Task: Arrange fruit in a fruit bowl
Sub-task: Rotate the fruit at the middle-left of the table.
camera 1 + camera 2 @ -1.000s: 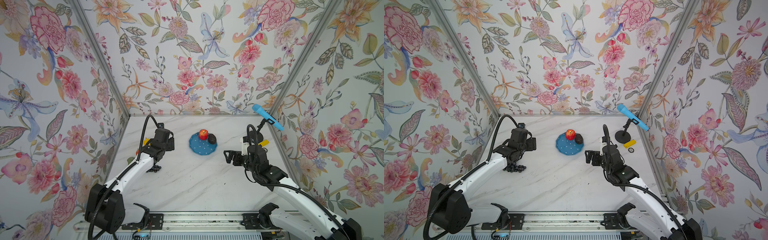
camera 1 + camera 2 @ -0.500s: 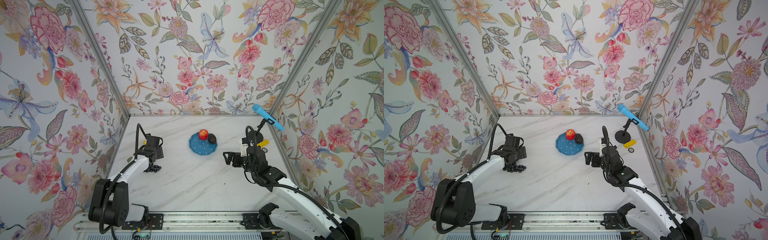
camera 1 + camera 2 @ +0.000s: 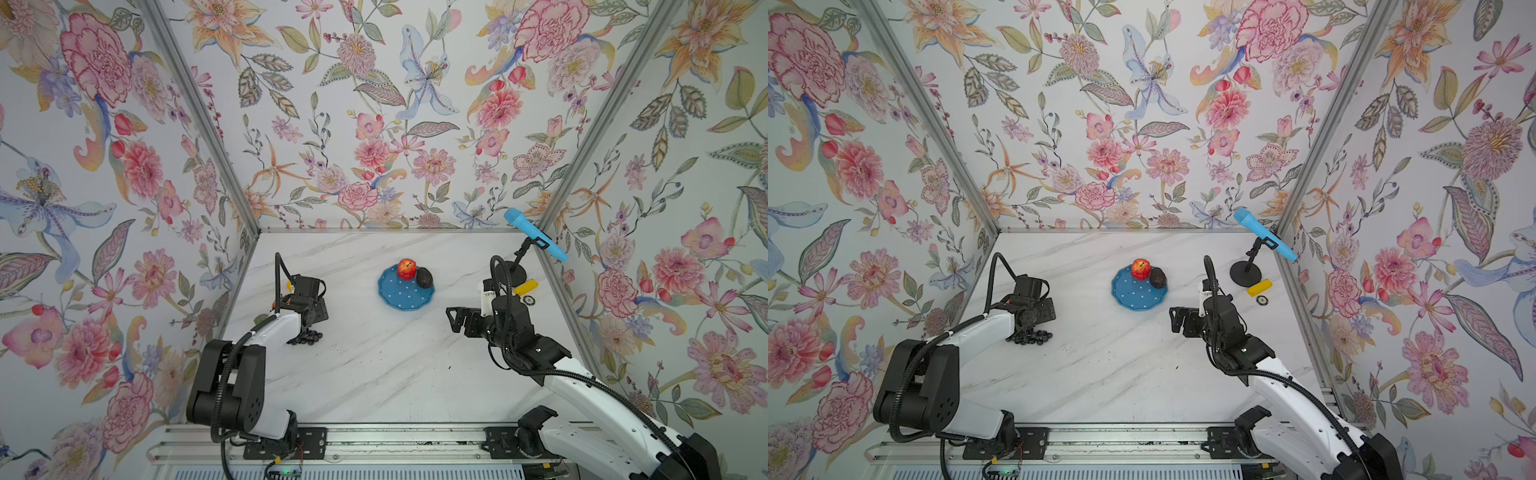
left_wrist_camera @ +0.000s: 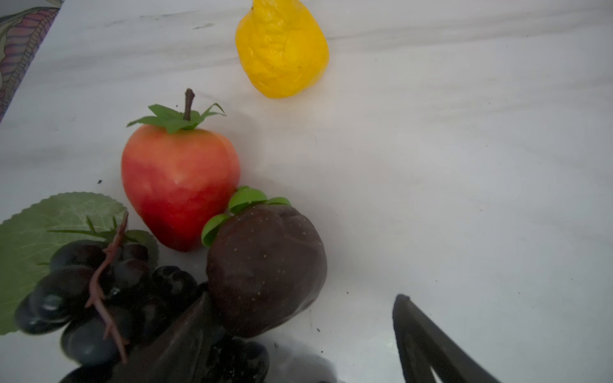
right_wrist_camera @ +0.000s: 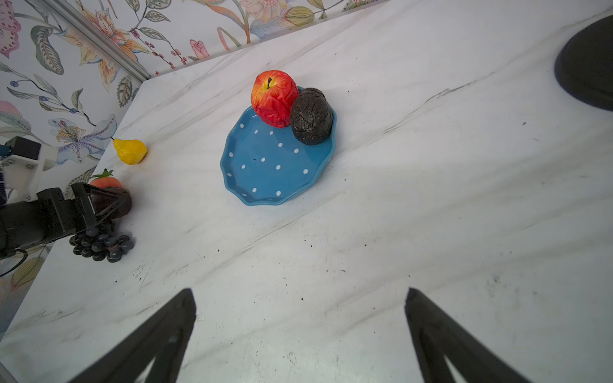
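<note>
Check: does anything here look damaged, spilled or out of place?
The yellow pear looks dented and crumpled, and dark specks dot the table. The avocado sits right at the rim of the fruit bowl.

No text, label, brand or number is readable. A small round disc on the counter is too small to tell.

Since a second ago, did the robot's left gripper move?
Yes. In a top view the left gripper has dropped toward the grape bunch, drawing back from the fruit bowl.
</note>
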`<state>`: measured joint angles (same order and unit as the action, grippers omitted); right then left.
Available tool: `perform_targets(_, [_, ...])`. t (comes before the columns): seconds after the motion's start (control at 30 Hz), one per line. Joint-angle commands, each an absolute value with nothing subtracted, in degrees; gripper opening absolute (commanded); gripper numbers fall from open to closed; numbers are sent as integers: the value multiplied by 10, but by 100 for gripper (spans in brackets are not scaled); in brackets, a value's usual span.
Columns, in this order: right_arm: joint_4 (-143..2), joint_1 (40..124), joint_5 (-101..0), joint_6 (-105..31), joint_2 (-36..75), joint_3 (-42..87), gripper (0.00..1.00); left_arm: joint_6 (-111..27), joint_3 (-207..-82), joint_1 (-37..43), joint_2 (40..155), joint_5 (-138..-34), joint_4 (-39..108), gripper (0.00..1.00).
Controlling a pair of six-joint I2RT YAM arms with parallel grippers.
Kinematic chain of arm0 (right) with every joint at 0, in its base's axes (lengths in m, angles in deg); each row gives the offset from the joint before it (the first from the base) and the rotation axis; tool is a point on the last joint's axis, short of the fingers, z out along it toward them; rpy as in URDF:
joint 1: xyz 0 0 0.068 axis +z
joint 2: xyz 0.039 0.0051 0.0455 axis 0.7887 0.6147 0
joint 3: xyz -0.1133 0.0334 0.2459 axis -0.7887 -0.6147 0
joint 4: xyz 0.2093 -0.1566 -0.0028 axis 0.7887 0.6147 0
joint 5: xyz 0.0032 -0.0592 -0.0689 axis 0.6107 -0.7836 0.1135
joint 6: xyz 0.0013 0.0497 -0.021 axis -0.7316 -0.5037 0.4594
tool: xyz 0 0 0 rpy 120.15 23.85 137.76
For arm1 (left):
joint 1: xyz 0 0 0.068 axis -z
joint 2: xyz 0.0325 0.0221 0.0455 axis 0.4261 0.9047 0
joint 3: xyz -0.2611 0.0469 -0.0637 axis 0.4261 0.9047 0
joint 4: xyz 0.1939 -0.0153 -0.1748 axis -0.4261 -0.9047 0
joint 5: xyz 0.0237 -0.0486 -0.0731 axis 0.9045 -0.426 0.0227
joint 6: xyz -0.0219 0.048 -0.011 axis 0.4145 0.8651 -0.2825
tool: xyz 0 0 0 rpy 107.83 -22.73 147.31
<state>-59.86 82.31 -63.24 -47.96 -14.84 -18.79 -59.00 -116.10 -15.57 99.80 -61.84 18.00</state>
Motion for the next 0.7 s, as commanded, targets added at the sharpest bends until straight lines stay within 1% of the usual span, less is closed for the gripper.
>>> perform_targets(0.0, [-609,823,-627,-491,-156,-197,99,-581,-1174,-162,1022,-621,194,87])
perform_targets(0.47, [-608,823,-626,-496,-154,-196,99,-554,-1257,-163,1117,-599,201,86])
perform_targets(0.67, [-609,824,-626,-496,-150,-193,99,-546,-1302,-163,1154,-606,194,86])
